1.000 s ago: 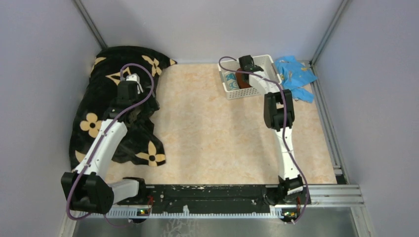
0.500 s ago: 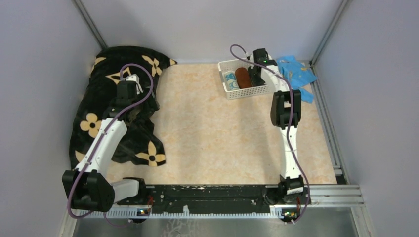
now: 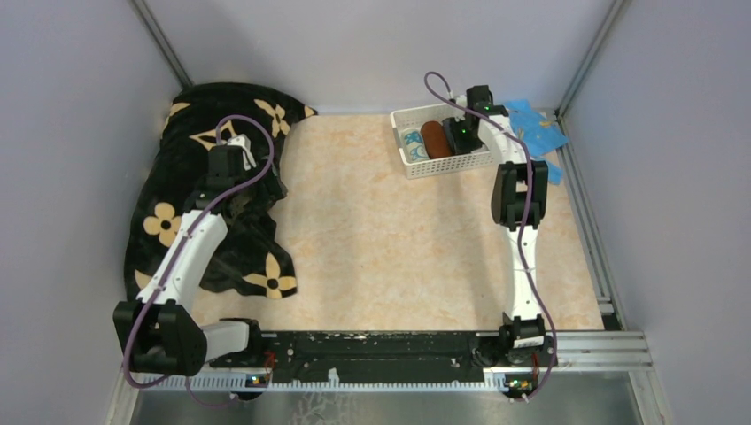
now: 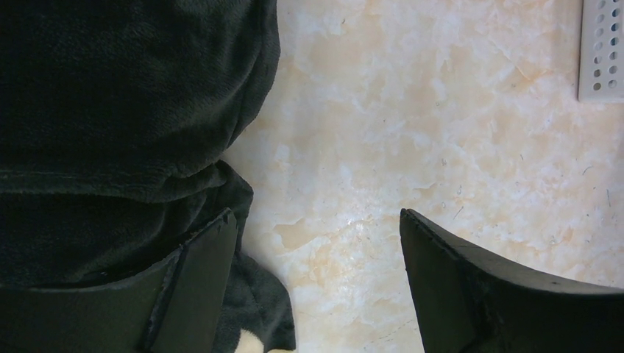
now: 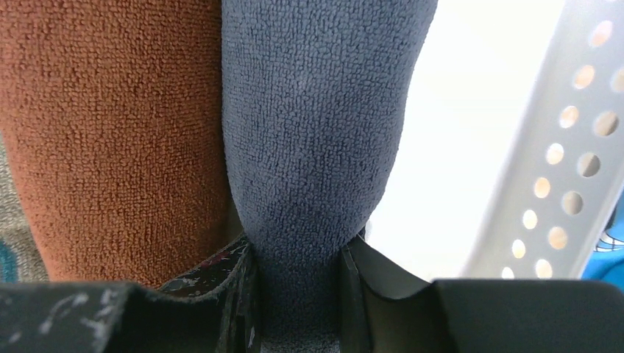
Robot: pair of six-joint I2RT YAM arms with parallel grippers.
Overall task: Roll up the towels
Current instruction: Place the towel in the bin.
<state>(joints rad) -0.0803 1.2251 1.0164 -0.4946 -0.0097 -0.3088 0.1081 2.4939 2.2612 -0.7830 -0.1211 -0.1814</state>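
1. R arm [image 3: 518, 190] has turned its gripper in the basket [image 3: 443, 165]; L arm [image 3: 190, 248] unchanged.
2. R gripper [image 5: 294, 257]: fingers part-closed, pinching grey towel [image 5: 316, 132] in basket, at 1 o'clock on table [image 3: 381, 230].
3. Brown towel [image 5: 110, 132] touches grey at its 9 o'clock; teal towel [image 3: 414, 142] beyond.
4. L gripper [image 4: 316, 243]: wide open, empty, over blanket [image 4: 110, 110] edge, 10 o'clock.

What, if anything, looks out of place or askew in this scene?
Two cloths look untidy. The black flowered blanket is heaped in folds along the left side, and the light-blue cloth lies crumpled in the far right corner beside the basket. The rolled towels in the basket look neat; nothing seems spilled or damaged.
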